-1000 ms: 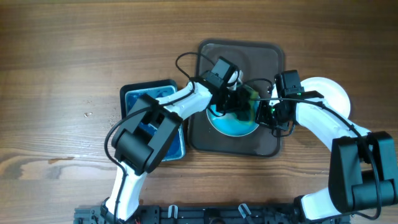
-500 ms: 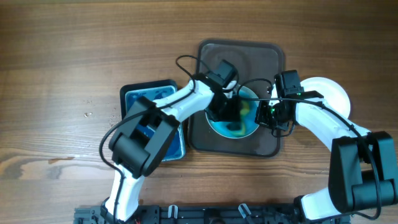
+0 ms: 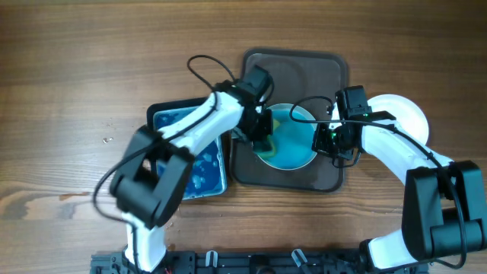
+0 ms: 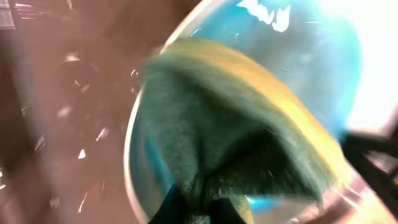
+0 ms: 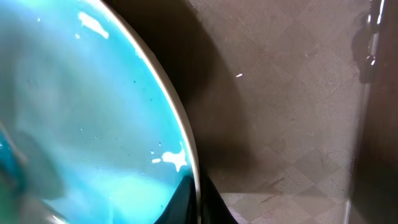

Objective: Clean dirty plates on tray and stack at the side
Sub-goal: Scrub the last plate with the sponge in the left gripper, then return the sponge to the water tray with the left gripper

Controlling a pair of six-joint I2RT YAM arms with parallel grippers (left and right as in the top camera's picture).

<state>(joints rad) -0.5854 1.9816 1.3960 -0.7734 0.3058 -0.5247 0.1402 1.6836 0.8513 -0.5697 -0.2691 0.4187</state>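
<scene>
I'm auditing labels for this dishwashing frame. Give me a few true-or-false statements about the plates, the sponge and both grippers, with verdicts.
1. The teal plate lies on the brown tray. True.
2. The left gripper holds a sponge at the plate's left edge. True.
3. The right gripper hangs over the blue tub, clear of the plate. False: its jaws are closed on the teal plate's right rim.
4. The white plate lies left of the tray. False: it lies to the right of the tray, off it.
</scene>
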